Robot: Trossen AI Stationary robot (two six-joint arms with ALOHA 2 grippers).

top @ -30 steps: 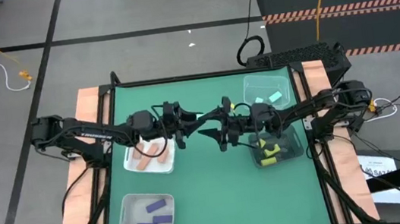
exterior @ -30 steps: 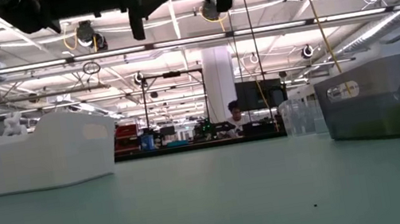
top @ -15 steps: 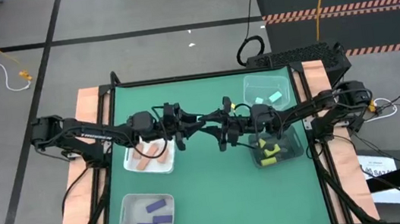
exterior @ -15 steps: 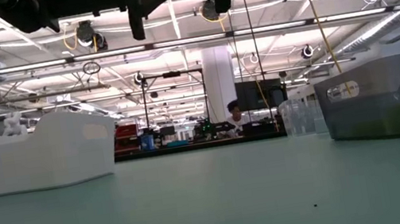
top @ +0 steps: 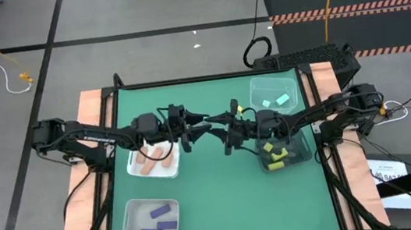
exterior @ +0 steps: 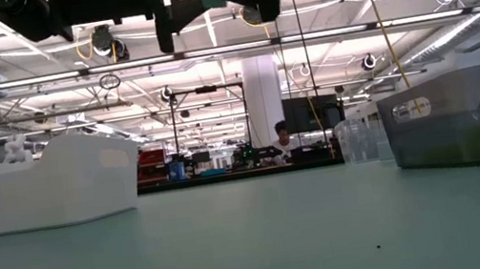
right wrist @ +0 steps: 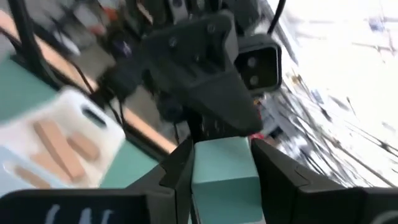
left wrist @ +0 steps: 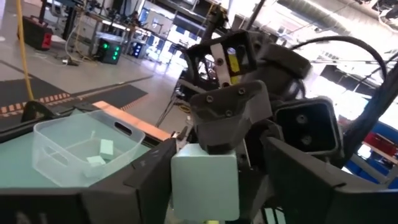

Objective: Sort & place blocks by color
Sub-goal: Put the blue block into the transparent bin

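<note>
Both grippers meet in mid-air over the middle of the green table. My left gripper point(top: 205, 123) and my right gripper point(top: 222, 123) point at each other, tip to tip. Between them is one mint green block point(left wrist: 205, 180), which the high view hides. The left wrist view shows it between my left fingers, with the right gripper point(left wrist: 230, 118) just behind it. In the right wrist view the same block point(right wrist: 227, 168) sits between my right fingers. The other blocks lie in trays: salmon point(top: 156, 157), purple point(top: 158, 221), yellow point(top: 276, 156) and mint point(top: 276, 101). My left gripper is opening to let go of the mint green block. It comes level from the table's left, and the block is lifted clear of the table. My right gripper has the same block between its two fingers point(right wrist: 180, 168), flush on two side faces point(right wrist: 200, 171). It comes level from the table's right.
A white tray point(top: 135, 172) stands left of centre and a clear tray point(top: 128, 219) at the near left. Another clear tray point(top: 259, 86) is at the far right, with a dark tray point(top: 301, 153) nearer than it. In the low view the table surface point(exterior: 258, 247) lies bare beneath the raised grippers.
My right gripper has closed its fingers on the mint green block. My left gripper has stayed about where it was, at the same height.
</note>
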